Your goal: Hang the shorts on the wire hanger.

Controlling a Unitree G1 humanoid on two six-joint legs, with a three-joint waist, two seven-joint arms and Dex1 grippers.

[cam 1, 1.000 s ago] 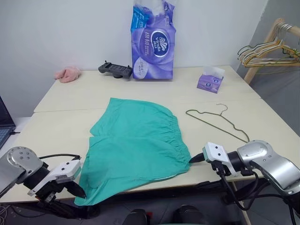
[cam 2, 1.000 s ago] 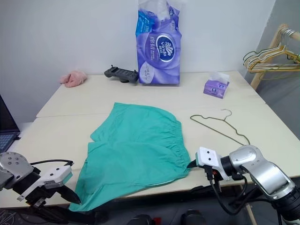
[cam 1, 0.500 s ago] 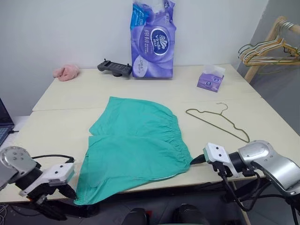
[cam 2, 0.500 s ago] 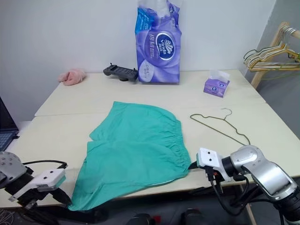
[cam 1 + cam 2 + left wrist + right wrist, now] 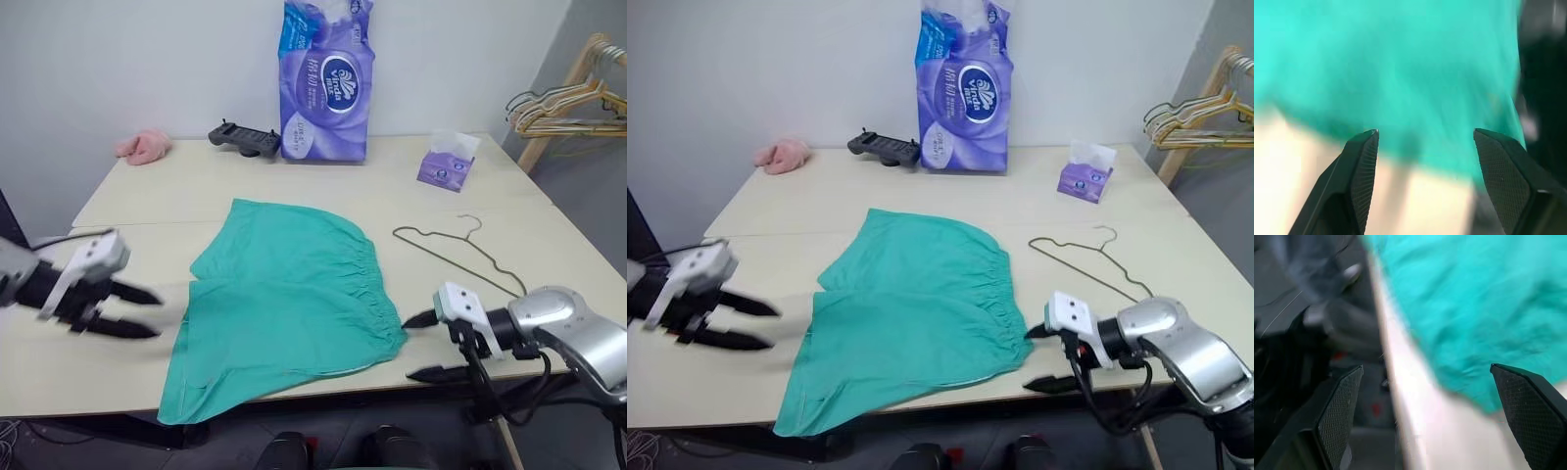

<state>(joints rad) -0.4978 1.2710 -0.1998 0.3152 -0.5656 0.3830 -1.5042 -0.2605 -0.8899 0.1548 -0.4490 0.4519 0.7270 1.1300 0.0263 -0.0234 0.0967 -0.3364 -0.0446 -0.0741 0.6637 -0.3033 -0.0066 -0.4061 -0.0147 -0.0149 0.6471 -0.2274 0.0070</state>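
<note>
Teal shorts [image 5: 284,294] flat on table [image 5: 294,186] | left hand [image 5: 137,313] apart | right hand [image 5: 419,347] apart, empty

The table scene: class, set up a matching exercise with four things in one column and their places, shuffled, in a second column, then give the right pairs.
Things:
1. shorts
2. wire hanger
3. pink cloth lump
4. left gripper

Places:
A. far corner of the table on the robot's left, near the wall
B. flat on the table between the shorts and the small purple tissue box
C. spread at the middle of the table, one corner over the near edge
D. open above the table, beside the shorts on the robot's left

Pairs: 1-C, 2-B, 3-A, 4-D
</note>
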